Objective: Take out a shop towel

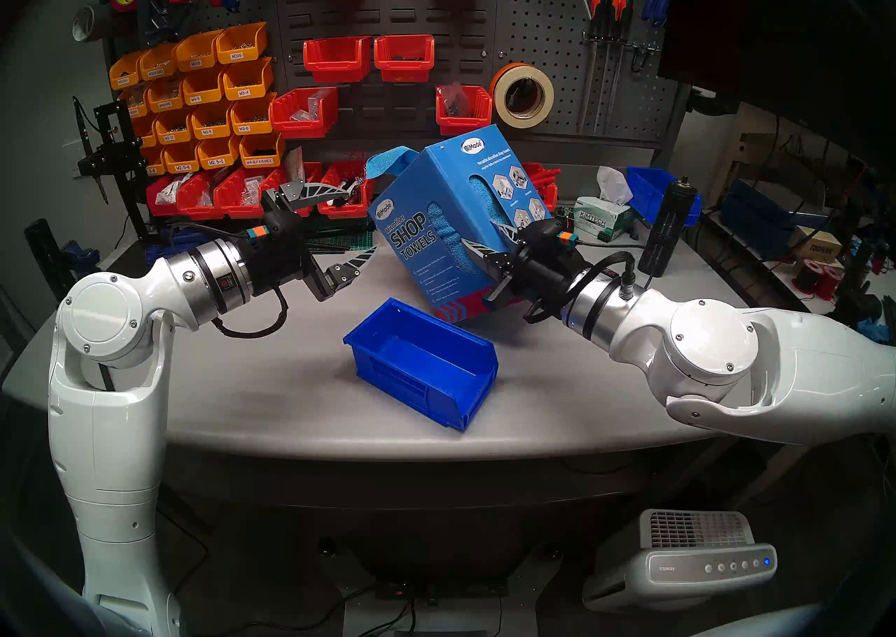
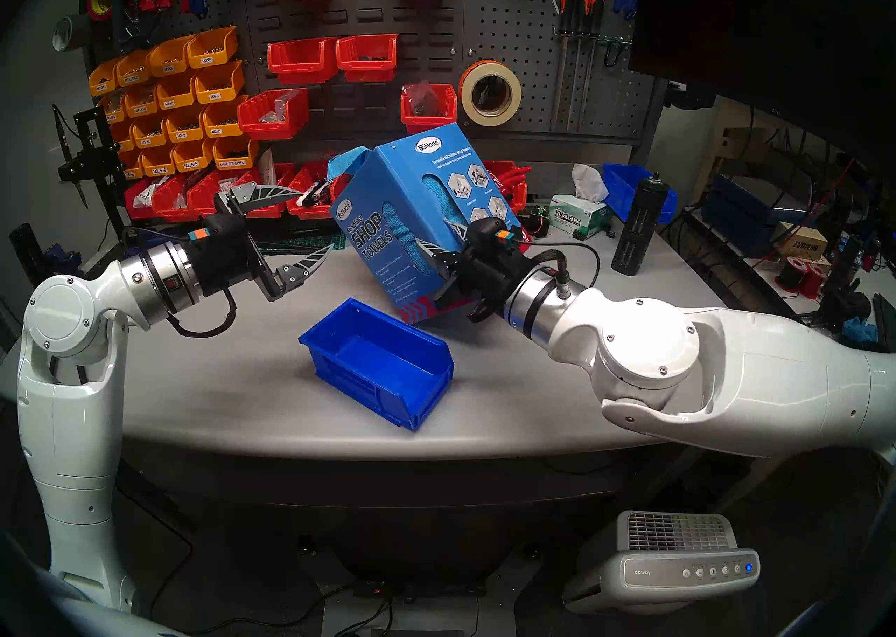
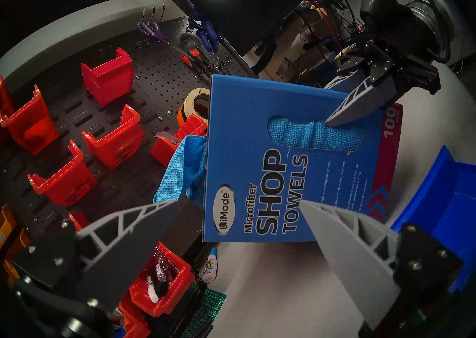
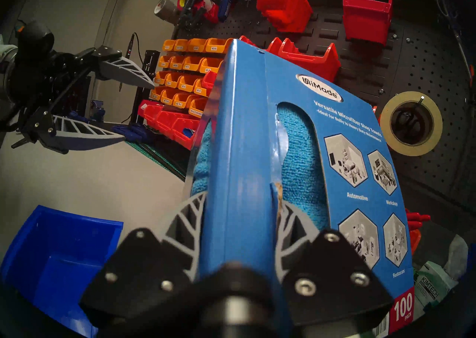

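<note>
Shop towel (image 1: 385,163) sticks out of carton's tilted top; right gripper (image 4: 240,211) clamps carton corner, left gripper (image 1: 351,221) spread, empty.

I am working in a workshop. Behind my grey surface (image 1: 271,369) a black pegboard (image 1: 543,39) carries red bins (image 1: 334,58), orange labelled parts bins (image 1: 208,88), screwdrivers (image 1: 606,15), scissors (image 3: 150,29) and a roll of masking tape (image 1: 522,95). To one side, a cluttered bench holds wire spools (image 1: 819,277).
</note>
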Action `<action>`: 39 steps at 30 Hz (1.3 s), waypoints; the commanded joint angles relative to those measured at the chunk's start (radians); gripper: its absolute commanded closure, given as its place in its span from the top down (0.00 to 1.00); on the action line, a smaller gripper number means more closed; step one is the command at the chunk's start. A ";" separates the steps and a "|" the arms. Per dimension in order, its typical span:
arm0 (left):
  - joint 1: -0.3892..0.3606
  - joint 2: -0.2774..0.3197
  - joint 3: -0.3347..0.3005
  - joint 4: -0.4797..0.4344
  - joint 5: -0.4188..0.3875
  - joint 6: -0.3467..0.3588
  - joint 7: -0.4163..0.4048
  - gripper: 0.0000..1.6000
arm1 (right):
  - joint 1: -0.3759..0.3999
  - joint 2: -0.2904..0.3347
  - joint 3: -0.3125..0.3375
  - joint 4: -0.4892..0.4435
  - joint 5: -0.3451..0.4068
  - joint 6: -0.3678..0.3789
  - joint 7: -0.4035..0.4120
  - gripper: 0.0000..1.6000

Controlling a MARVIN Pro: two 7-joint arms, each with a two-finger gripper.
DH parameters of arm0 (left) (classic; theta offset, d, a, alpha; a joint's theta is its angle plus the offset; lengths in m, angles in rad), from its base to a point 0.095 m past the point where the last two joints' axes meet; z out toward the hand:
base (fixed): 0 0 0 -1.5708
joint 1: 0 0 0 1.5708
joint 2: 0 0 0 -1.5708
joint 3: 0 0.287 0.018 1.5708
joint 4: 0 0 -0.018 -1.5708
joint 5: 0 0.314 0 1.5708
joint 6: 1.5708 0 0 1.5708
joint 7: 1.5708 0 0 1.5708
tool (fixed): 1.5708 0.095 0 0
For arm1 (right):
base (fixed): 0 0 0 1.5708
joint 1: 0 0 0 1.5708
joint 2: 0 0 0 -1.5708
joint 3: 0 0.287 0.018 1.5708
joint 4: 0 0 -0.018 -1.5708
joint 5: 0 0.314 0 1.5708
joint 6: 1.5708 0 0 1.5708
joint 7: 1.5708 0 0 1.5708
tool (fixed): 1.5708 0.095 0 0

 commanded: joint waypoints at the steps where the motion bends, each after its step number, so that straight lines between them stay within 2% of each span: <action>1: -0.014 -0.004 -0.004 -0.028 -0.011 0.001 0.002 1.00 | -0.076 0.036 -0.076 -0.018 0.007 0.016 -0.013 0.00; 11: 0.001 -0.015 -0.008 -0.044 -0.013 0.005 0.000 1.00 | -0.087 0.046 -0.126 -0.032 -0.012 0.002 -0.060 0.00; 14: 0.002 -0.017 -0.009 -0.046 -0.013 0.005 0.000 1.00 | -0.082 0.045 -0.124 -0.035 -0.019 0.015 -0.081 0.00; 16: 0.003 -0.018 -0.010 -0.046 -0.014 0.004 -0.001 1.00 | -0.073 0.048 -0.118 -0.039 -0.011 0.021 -0.081 1.00; 18: 0.005 -0.020 -0.011 -0.048 -0.015 0.005 -0.002 1.00 | -0.061 0.051 -0.110 -0.048 -0.015 0.025 -0.098 1.00; 33: 0.016 -0.029 -0.028 -0.064 -0.021 0.005 -0.006 1.00 | 0.016 0.076 -0.035 -0.056 0.028 0.057 -0.077 1.00; 39: 0.019 -0.036 -0.023 -0.076 -0.024 0.006 -0.008 1.00 | 0.049 0.112 -0.001 -0.074 0.056 0.071 -0.054 1.00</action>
